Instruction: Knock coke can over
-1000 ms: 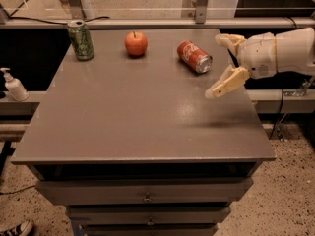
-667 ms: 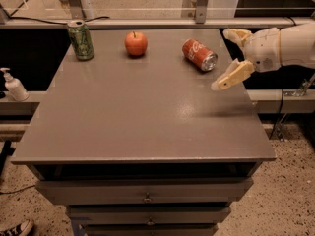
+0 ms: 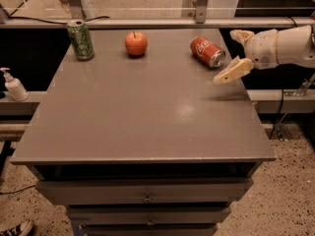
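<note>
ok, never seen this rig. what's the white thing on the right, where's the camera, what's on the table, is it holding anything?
The white thing is a robot arm reaching in from the right. At its end is a two-finger gripper, spread open and holding nothing. There is one picture, from a single camera looking down on the table from its drawer side; where the camera is mounted isn't on record. Near the far edge a green can stands upright, with an apple next to it. The coke can lies on its side, silver top towards the gripper, which sits just right of it. A pump bottle stands off the table, to the left.
</note>
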`<state>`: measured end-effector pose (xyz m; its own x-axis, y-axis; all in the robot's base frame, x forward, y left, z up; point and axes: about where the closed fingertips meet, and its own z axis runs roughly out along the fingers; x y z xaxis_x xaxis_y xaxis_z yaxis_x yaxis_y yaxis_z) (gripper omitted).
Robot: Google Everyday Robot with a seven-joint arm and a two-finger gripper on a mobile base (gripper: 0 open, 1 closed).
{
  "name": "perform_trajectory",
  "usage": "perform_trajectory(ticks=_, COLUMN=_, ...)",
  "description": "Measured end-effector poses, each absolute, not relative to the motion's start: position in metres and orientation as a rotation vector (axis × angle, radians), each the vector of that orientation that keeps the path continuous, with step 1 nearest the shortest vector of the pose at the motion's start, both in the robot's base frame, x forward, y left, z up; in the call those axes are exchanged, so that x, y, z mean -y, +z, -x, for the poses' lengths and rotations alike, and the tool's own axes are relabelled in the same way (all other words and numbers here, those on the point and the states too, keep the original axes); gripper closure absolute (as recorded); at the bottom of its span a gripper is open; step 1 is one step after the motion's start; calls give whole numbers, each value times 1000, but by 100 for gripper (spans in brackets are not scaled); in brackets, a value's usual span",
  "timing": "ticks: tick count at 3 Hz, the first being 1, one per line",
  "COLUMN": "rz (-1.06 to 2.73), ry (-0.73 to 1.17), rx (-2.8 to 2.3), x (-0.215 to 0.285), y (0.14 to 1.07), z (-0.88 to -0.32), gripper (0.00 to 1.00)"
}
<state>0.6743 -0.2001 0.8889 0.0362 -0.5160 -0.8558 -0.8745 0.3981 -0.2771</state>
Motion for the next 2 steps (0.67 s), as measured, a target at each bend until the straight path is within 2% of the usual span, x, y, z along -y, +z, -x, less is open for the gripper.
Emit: perform_trajectory(ticks=2, rz=1184, ry=459, rx=-1681, x=193, y=844, z=-688, gripper=0)
